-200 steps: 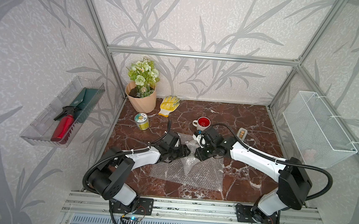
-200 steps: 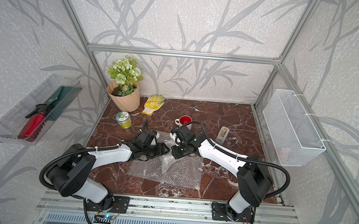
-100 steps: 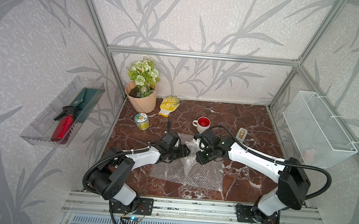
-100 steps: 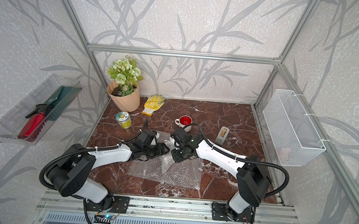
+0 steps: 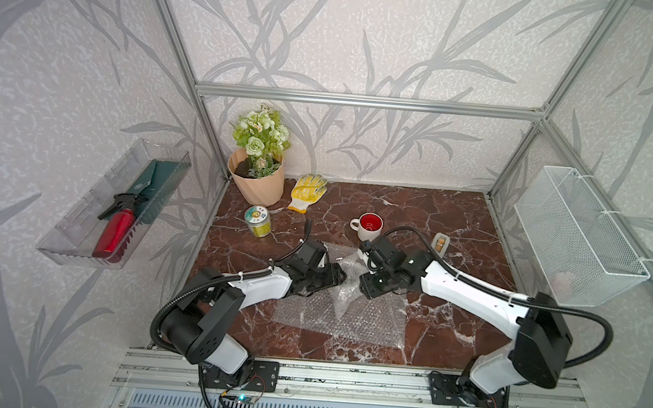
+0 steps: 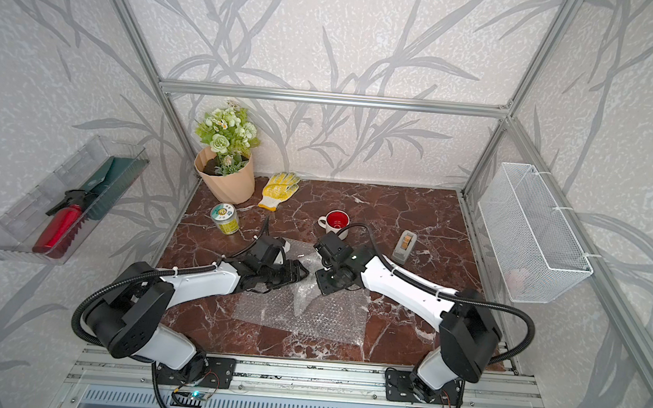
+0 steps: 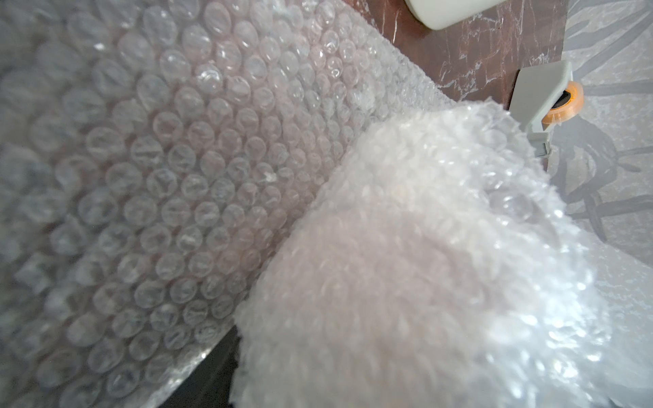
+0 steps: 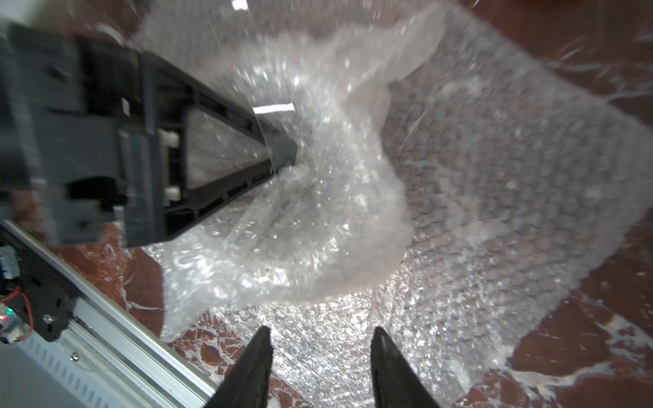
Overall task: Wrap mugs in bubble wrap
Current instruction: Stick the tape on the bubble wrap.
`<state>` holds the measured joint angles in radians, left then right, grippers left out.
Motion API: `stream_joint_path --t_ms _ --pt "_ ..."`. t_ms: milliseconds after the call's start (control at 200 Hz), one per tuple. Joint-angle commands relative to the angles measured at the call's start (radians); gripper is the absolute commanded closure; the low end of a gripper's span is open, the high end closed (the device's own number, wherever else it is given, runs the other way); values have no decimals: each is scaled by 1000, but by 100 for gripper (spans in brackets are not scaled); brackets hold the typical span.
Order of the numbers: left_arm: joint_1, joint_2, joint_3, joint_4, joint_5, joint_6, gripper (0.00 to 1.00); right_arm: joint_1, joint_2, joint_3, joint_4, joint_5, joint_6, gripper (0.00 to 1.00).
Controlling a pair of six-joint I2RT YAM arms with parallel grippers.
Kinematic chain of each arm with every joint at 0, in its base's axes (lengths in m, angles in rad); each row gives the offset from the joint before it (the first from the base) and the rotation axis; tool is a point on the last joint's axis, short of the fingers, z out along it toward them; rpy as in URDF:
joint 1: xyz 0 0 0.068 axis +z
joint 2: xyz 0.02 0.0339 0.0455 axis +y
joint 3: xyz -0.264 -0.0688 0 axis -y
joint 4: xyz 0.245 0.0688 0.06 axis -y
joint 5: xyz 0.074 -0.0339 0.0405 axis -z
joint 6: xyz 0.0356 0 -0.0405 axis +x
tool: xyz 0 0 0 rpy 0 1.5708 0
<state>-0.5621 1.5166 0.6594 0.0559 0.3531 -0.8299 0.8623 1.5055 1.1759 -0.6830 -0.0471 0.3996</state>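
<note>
1. Bubble wrap (image 5: pixel 351 318): on the marble tabletop (image 5: pixel 456 207), front centre, between the two arms. Most of the sheet lies flat. Its far edge stands up in a crumpled peak (image 5: pixel 347 268).
2. Left hand (image 5: pixel 336 274): at that peak. Its fingers (image 8: pixel 279 148) stand well apart around the gathered plastic and grip it.
3. Left wrist view: almost all wrap, with a rounded bulge (image 7: pixel 406 254) close to the lens. Cannot tell what is under it.
4. Right hand (image 8: pixel 319 332): just across the peak from the left one, over the flat part of the sheet. Fingers parted, nothing between them.
5. White mug (image 5: pixel 369 226), red inside: upright on bare tabletop just behind the right hand, unwrapped, handle toward the left arm's side.
6. Tape dispenser (image 5: pixel 440 244): beside the right arm, near the mug.
7. Back left corner: tin can (image 5: pixel 258 220), yellow glove (image 5: pixel 308 191), flower pot (image 5: pixel 258 183), all well apart from the wrap.
</note>
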Motion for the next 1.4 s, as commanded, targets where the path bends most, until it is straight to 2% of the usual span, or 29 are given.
stream_joint_path --t_ms 0,100,165,250,340,710,1115,1395 --pt "-4 30 -14 -105 -13 4 31 -9 -86 13 46 39 11 59" --pt "-4 31 -12 -108 -13 3 31 -41 -24 46 112 -87 38 78" --pt "-4 30 -11 -109 -13 3 31 -43 46 92 119 -132 40 87" --pt "-5 33 -9 -110 -14 3 31 -43 132 155 111 -182 46 96" --pt "-5 33 -7 -110 -13 3 31 -43 194 196 114 -205 62 100" --pt "-6 36 -9 -108 -14 3 31 -43 241 134 226 -184 140 100" --pt "-6 41 -9 -105 -15 3 31 -14 282 3 161 -99 152 100" --pt "-6 39 -12 -106 -15 3 31 -11 285 46 73 -65 114 100"
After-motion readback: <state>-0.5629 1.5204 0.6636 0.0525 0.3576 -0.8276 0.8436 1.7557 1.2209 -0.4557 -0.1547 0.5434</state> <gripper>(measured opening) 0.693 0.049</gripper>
